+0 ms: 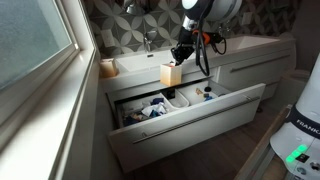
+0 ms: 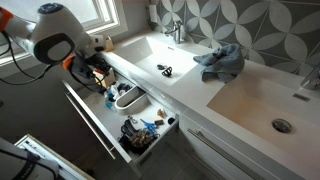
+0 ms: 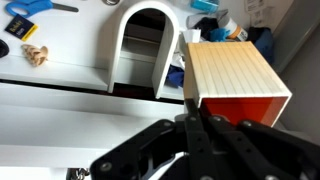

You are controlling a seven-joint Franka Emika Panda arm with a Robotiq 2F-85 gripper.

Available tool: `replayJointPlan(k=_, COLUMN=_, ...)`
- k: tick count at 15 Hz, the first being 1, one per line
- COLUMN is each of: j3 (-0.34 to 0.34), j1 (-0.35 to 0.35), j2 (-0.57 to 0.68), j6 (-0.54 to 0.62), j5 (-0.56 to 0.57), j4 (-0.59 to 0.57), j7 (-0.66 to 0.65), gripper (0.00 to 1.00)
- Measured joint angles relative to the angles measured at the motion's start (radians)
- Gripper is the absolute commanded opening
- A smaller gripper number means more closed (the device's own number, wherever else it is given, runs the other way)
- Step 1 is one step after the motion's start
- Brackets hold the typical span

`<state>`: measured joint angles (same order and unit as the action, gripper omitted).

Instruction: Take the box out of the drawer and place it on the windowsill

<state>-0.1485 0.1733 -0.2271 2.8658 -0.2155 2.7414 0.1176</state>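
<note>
The tool [image 1: 177, 62] holds the box [image 1: 171, 75] clear above the open drawer [image 1: 200, 118].

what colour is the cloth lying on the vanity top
Blue-grey. The cloth shows best in an exterior view.

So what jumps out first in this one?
The tan box hangs from the claw just above the open, cluttered drawer, in front of the sink counter. Next comes the crumpled blue cloth lying on the countertop between the two basins.
</note>
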Motion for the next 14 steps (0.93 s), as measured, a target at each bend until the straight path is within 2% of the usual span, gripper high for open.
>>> replayJointPlan(k=3, j3=-0.001, j1=0.021, j2=-0.064, j6=-0.043, j5=-0.017, j4=0.012, j7=0.013, gripper=0.04)
replayJointPlan(k=9, j3=-0.003, j1=0.019, j2=-0.063, j6=-0.043, j5=-0.017, j4=0.017, j7=0.022, gripper=0.01)
replayJointPlan(k=11, j3=0.016, j1=0.011, j2=-0.067, j6=-0.042, j5=-0.014, j4=0.009, j7=0.021, gripper=0.01)
replayJointPlan(k=14, j3=0.079, j1=0.016, j2=-0.107, j6=-0.059, j5=-0.011, j4=-0.038, j7=-0.006, gripper=0.01)
